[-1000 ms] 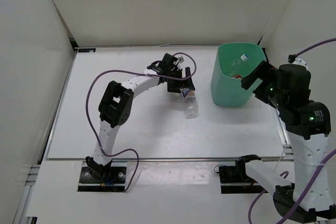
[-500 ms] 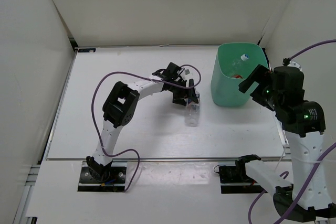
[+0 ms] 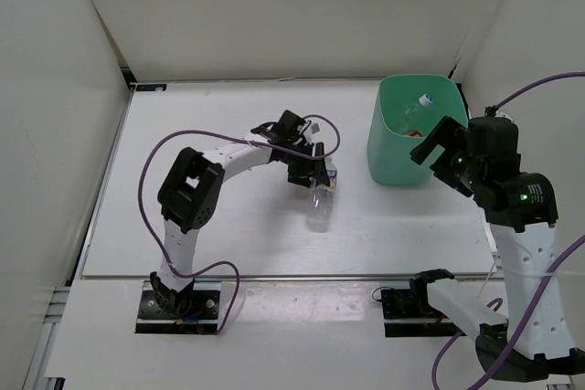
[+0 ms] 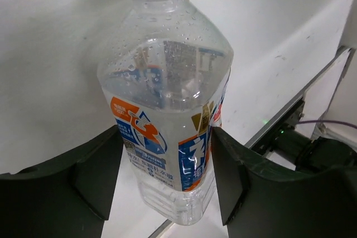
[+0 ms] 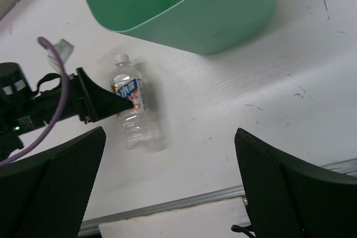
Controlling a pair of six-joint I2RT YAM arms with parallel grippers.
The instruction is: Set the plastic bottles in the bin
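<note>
Bare table (image 3: 361,221) separates the blue-white labelled bottle (image 3: 319,205) from the bin (image 3: 391,154), whose near-right rim the right arm (image 3: 498,180) crowds.

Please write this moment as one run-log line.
left gripper: shut on labelled bottle | right gripper: open, empty, near bin | bin: white-capped bottle inside

Left gripper (image 4: 166,185) jaws closed from wide open onto blue-white labelled bottle (image 4: 167,104); bottle shifted slightly left and nearer the arm bases.
</note>
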